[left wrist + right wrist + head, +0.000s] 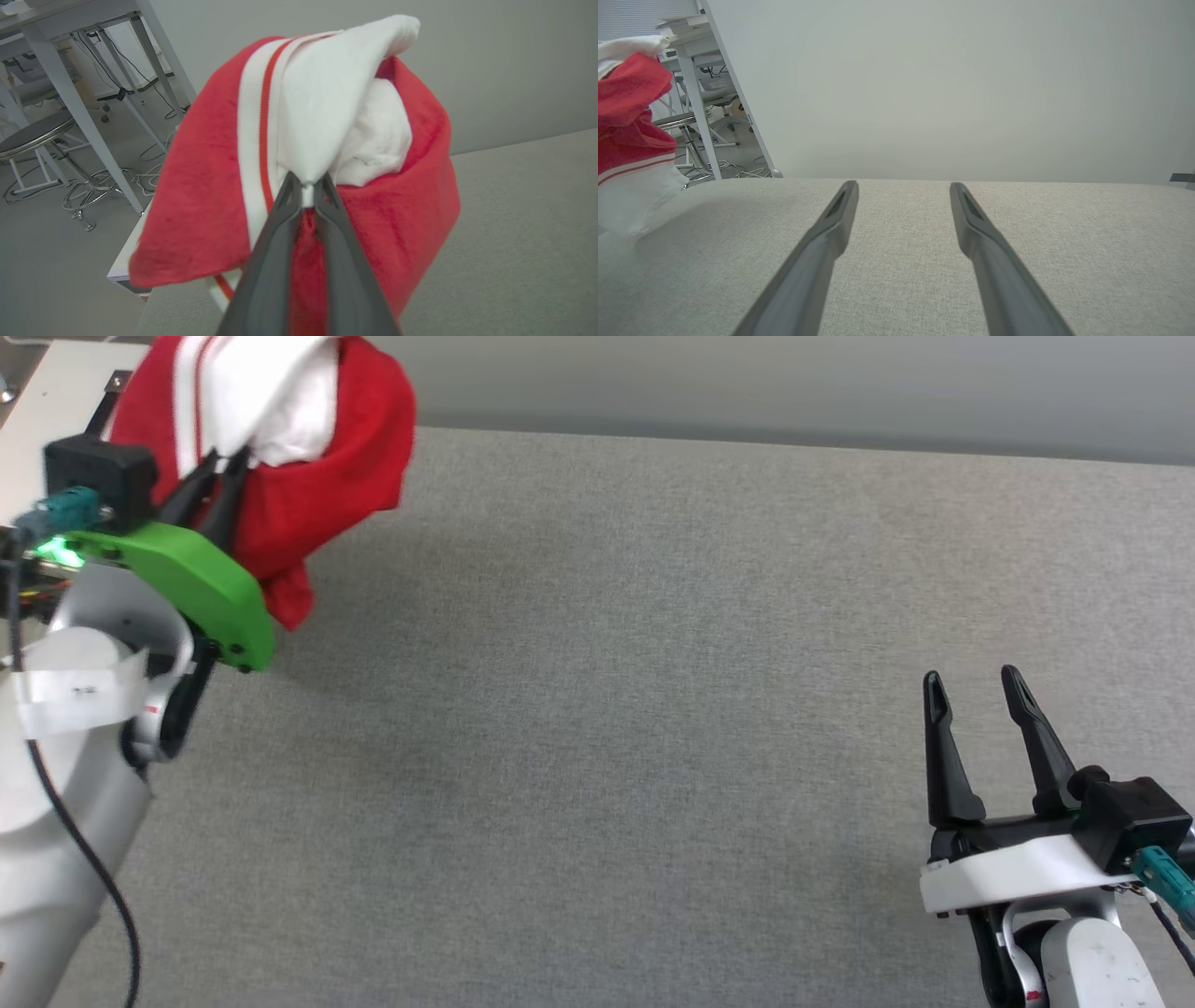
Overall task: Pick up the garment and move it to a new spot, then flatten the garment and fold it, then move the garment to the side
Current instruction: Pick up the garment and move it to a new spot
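Garment (327,495) hangs bunched over the counter's (653,709) far left corner, a white fold pinched in the closed left claw (227,457); right claw (971,674) gapes empty by the near right edge. Relocation seems the step in hand; next, carry it toward mid-counter and lower.

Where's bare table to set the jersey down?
The table is bare across the middle, from the garment at far left to the open right gripper at near right. Crowded only at the far-left corner, where the left gripper pinches the garment.
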Motion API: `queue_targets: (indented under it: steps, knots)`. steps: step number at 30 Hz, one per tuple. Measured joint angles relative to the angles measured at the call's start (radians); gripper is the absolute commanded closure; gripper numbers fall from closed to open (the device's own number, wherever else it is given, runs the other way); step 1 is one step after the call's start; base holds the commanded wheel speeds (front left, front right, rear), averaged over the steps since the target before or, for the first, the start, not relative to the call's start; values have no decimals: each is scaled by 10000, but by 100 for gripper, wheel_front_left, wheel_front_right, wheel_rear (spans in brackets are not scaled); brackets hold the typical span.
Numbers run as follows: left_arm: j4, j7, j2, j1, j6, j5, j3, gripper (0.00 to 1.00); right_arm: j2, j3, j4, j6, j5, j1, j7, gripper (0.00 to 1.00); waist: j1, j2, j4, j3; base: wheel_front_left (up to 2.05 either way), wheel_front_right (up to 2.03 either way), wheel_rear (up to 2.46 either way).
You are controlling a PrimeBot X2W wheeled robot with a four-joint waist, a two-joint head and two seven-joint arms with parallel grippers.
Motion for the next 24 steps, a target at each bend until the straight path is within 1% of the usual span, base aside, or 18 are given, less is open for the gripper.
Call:
queue_targets:
  steps: [3,6,8,11,13,16,21,24]
  knots:
    - [-683,102,-472,105,414,209,-295,100,0,-69,-15,0,42,9,0,0,0,0,-235,-257,0,0,0]
    - [-1101,157,-1179,148,698,330,-608,100,-2,-94,-33,0,44,35,0,0,0,0,-572,-411,0,0,0]
    - [-1129,155,-1615,181,805,422,-861,100,-2,-123,-36,0,52,74,0,0,0,0,-805,-453,0,0,0]
    - [-982,42,-2447,252,1018,495,-1237,100,-4,-140,-50,0,56,110,0,0,0,0,-1197,-467,0,0,0]
    - [-656,-127,-3062,278,1131,583,-1507,100,-2,-105,-82,0,86,109,0,0,0,0,-1492,-434,0,0,0]
    - [17,-453,-3831,312,1292,617,-1735,100,-4,-111,-104,0,142,100,0,0,0,0,-1910,-329,0,0,0]
    - [1467,-1195,-4786,287,1501,779,-1887,100,-8,-59,-136,0,221,68,0,0,0,0,-2552,-33,0,0,0]
    - [2355,-1569,-5323,273,1496,800,-1929,100,-8,-17,-155,0,240,-22,0,0,0,-1,-2895,186,0,0,0]
